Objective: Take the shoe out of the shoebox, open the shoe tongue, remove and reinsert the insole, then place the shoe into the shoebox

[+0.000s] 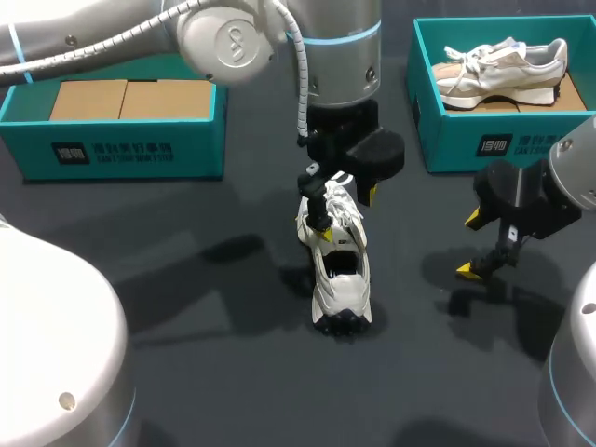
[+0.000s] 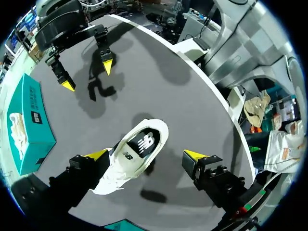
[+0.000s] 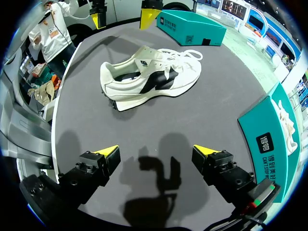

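left arm (image 1: 112,37) comes in from the upper left corner and reaches past the middle | left pincer (image 1: 349,216) points straight down, fingers spread wide | right arm (image 1: 573,177) comes in from the right edge | right pincer (image 1: 468,244) points down, tilted inward, fingers spread wide

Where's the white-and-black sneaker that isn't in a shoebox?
In the head view the white-and-black sneaker lies mid-table under the left end effector, left of the right end effector.

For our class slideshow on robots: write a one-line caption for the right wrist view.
Open right pincer above the dark table, a white shoe standing upright ahead of it.
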Action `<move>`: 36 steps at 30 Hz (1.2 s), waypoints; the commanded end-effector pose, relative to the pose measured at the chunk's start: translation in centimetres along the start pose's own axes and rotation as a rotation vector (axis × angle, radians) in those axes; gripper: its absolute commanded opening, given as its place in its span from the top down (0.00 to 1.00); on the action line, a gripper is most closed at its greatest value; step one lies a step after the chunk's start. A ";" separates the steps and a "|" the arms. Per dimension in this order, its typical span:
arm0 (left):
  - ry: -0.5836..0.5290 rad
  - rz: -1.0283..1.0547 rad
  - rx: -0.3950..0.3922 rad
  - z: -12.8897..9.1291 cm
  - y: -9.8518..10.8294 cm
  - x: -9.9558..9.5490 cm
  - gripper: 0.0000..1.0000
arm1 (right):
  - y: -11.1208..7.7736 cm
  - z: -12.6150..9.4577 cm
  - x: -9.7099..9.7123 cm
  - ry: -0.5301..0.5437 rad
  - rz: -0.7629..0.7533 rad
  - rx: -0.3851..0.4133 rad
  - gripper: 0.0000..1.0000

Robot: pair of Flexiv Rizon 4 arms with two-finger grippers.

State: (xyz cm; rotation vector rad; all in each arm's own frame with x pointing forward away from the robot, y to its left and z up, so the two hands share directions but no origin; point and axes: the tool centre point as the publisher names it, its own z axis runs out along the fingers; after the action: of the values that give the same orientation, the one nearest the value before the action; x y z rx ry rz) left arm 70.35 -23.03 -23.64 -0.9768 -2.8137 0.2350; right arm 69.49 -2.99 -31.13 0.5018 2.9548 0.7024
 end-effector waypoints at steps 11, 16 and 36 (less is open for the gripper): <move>-0.132 -0.780 -0.070 3.4 -3.5 2.6 0.00 | 0.0 0.0 0.1 -0.001 0.000 0.000 0.00; -0.132 -0.780 -0.070 3.4 -3.5 2.6 0.00 | 0.0 0.0 0.1 -0.001 0.000 0.000 0.00; -0.120 -0.800 0.015 8.2 -3.0 2.9 0.00 | 0.0 0.0 0.1 -0.001 0.000 0.000 0.00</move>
State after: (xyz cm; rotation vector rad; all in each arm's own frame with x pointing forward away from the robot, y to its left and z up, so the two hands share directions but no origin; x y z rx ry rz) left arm 64.75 -24.86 -30.85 0.2170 -3.0291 0.1885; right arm 69.49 -2.99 -31.13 0.5019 2.9548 0.7024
